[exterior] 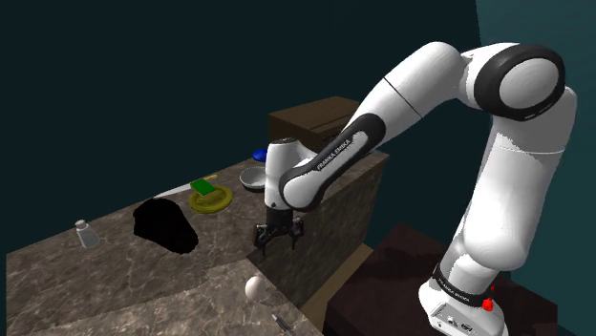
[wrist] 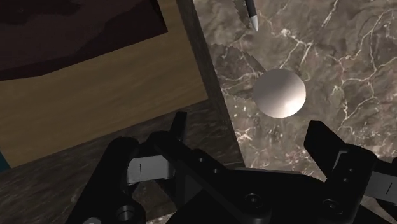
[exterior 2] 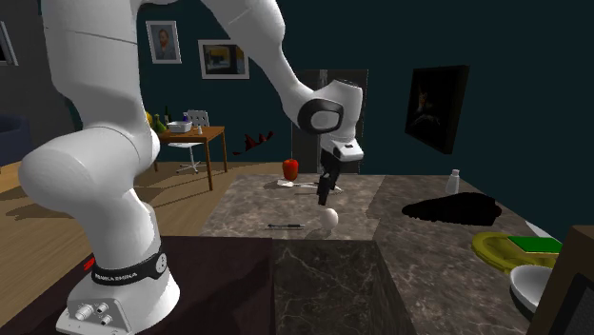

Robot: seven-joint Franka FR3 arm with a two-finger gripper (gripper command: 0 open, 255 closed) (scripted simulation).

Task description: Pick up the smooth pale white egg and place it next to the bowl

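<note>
Fingers (wrist: 324, 141) of the all-black two-finger pincer (wrist: 248, 126) are standing wide apart, gripping nothing and touching nothing. The pincer (exterior: 279, 239) is hanging fingers-down close above the counter, its gap pointing at the surface.

Just ahead of the fingertips, the smooth, pale off-white egg (wrist: 280, 93) is lying on the dark veined marble counter (wrist: 331, 57), not yet between the fingers. It is sitting below the pincer and off the gap's midline, nearer one finger than the other. Seen along the pincer it is reading as almost round. In the second exterior view the egg (exterior 2: 329, 217) is looking a little taller than wide, so its long axis is probably running up toward the pincer rather than across the gap.

The coming move is therefore turning on a small sideways shift toward the egg (exterior: 255, 287), then a straight descent until the fingers are flanking its middle. The farther finger is hovering over the counter's edge, beyond which brown wooden floor (wrist: 95, 95) is showing, so the egg is resting close to that drop.

Past the egg from the pincer, a thin dark pen-like stick with a white tip (wrist: 250, 13) is lying on the marble. Well apart from the pincer, farther along the counter, the shallow grey bowl (exterior: 253, 178) is sitting near a yellow plate carrying a green block (exterior: 210, 198).
</note>
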